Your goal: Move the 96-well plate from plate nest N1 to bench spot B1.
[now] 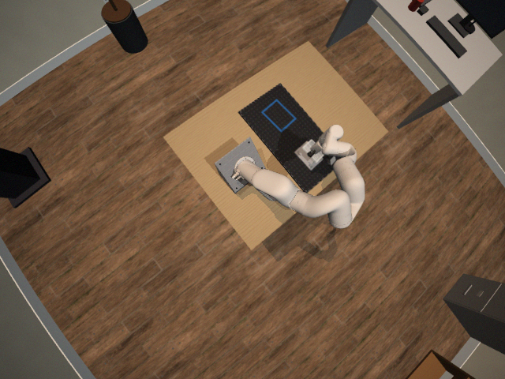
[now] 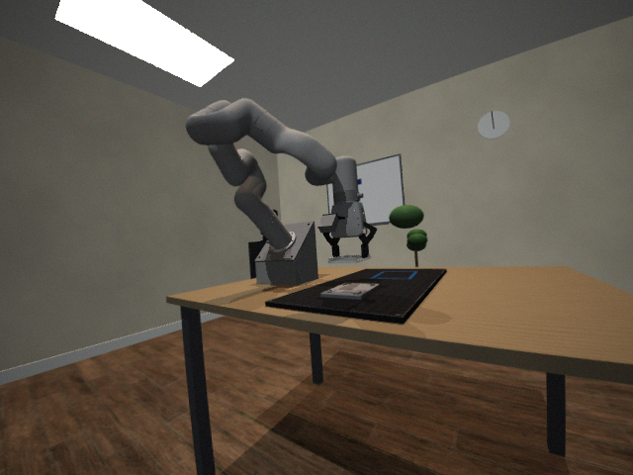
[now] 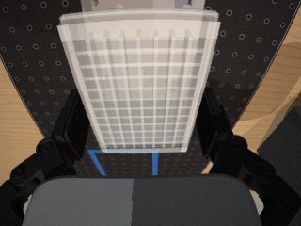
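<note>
The clear 96-well plate is held level between the fingers of my gripper, which is shut on its long sides. It hangs in the air well above the black deck. The plate nest N1 stands on the deck with no plate in it. In the top view the hand, plate and nest overlap and are hard to tell apart. The blue taped outline B1 lies bare at the deck's far end; in the wrist view it is partly hidden.
The arm's grey base block stands beside the deck on the wooden table. The deck's raised edge runs above the table top. A white desk with a monitor stands apart from the table.
</note>
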Controlling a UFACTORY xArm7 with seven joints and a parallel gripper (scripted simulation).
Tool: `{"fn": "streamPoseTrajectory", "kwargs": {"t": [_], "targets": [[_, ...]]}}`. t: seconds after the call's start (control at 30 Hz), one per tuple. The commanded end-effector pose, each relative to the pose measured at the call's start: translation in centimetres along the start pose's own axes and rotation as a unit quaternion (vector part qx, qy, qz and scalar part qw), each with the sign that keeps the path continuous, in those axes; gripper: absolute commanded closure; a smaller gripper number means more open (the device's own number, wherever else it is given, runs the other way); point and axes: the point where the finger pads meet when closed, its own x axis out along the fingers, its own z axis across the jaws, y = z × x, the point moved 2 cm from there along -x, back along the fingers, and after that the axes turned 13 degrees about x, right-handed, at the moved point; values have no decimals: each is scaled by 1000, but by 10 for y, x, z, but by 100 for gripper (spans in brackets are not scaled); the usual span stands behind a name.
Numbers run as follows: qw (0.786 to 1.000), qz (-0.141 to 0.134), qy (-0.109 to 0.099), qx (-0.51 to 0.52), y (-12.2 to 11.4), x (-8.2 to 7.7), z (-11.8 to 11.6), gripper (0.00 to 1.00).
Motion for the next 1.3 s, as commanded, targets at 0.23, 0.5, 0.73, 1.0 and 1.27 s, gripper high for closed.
{"fn": "streamPoseTrajectory", "kwargs": {"t": [0.23, 0.5, 0.73, 1.0, 1.27], "targets": [[1000, -1, 2, -8, -37, 0, 2, 100], [1000, -1, 2, -8, -57, 0, 3, 100], [1000, -1, 2, -8, -81, 1, 5, 100], [1000, -1, 2, -8, -100, 2, 7, 100], [1000, -1, 2, -8, -127, 3, 9, 100]]}}
